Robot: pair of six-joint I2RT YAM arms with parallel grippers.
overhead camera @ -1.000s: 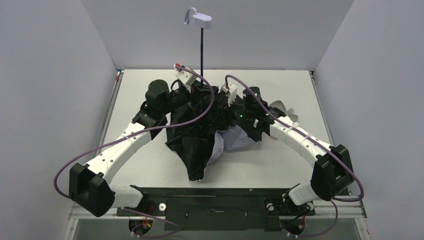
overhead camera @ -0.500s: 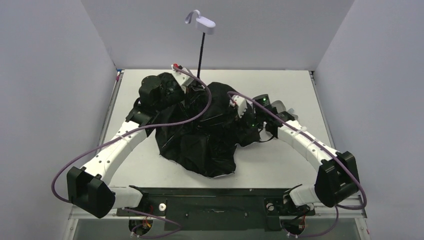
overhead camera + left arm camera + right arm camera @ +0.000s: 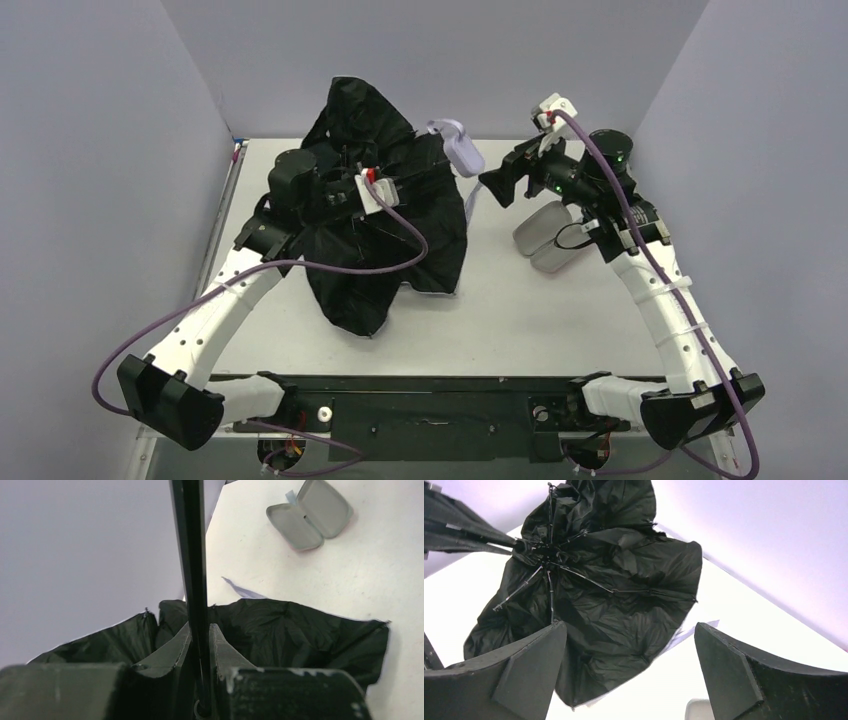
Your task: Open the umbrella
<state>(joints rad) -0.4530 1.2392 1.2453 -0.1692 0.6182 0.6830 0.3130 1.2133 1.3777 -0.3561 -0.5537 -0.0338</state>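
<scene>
- Grey walls, white desk (image 3: 560, 310)
- Umbrella (image 3: 380, 230): canopy half spread; we judge it unlocked
- Left end effector (image 3: 200, 645): clamped on shaft (image 3: 192, 555)
- Right end effector (image 3: 628, 630): gaping, empty
- Risk: lone grip slips, canopy collapses

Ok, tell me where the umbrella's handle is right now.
In the top view the umbrella's handle is over the far middle of the table, between its black canopy and the open right gripper.

Left wrist: shaft (image 3: 192, 570) clamped in left gripper (image 3: 200, 645) runs off top edge. Top view: shaft and gripper fingertips not separable from black umbrella (image 3: 390, 240) canopy. Right wrist: grey case (image 3: 697, 711) clipped at bottom edge.
</scene>
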